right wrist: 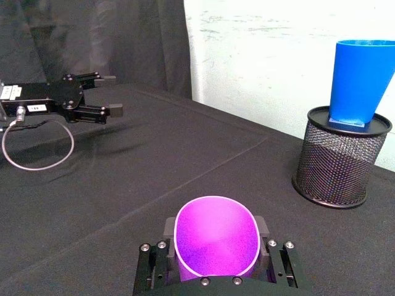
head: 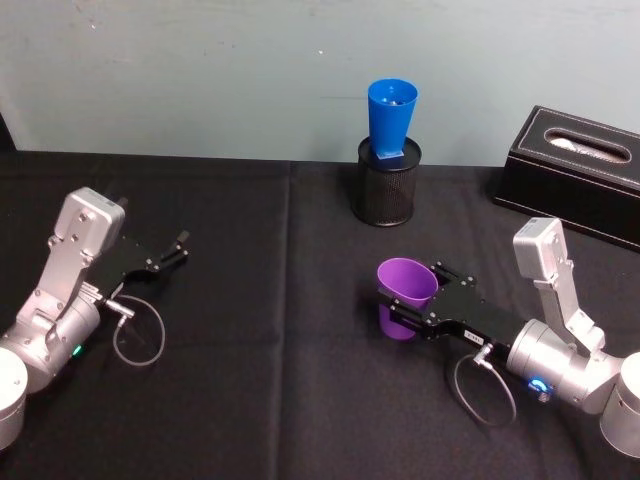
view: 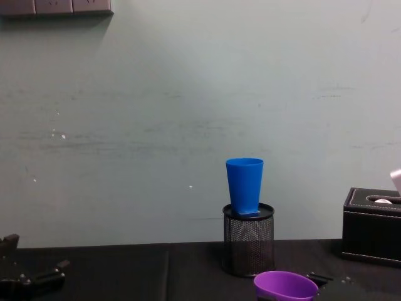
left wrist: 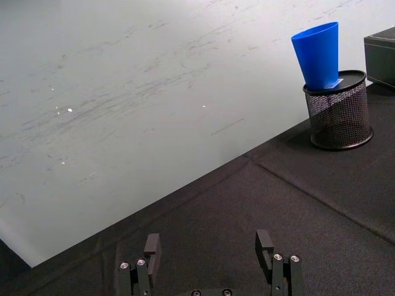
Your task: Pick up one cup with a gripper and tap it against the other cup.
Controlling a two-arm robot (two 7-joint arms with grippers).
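At 9 o'clock on the black tablecloth point(head: 260, 380), the left gripper point(head: 178, 249) is seen parked, its fingers spread apart with nothing between them; in the chest view it is cut off at the lower left corner.

Right of centre, at about 4 o'clock, the purple tapered plastic tumbler point(head: 405, 288) is clasped by the right gripper point(head: 415, 300), one finger pressed to each side of its wall. The tumbler is smooth and glossy, and its wide mouth is tipped toward the gripper. Its lower wall shows below the fingers, and whether its base touches the cloth cannot be made out. In the chest view the rim alone point(view: 285, 285) is shown.

At 12 o'clock from it, well apart, the bright blue tapered plastic tumbler point(head: 392, 118) is perched on top of a black mesh pen holder point(head: 388, 188) near the wall. Bare cloth is left between the two tumblers.

At 2 o'clock a black tissue box point(head: 575, 170) is cut by the right edge.
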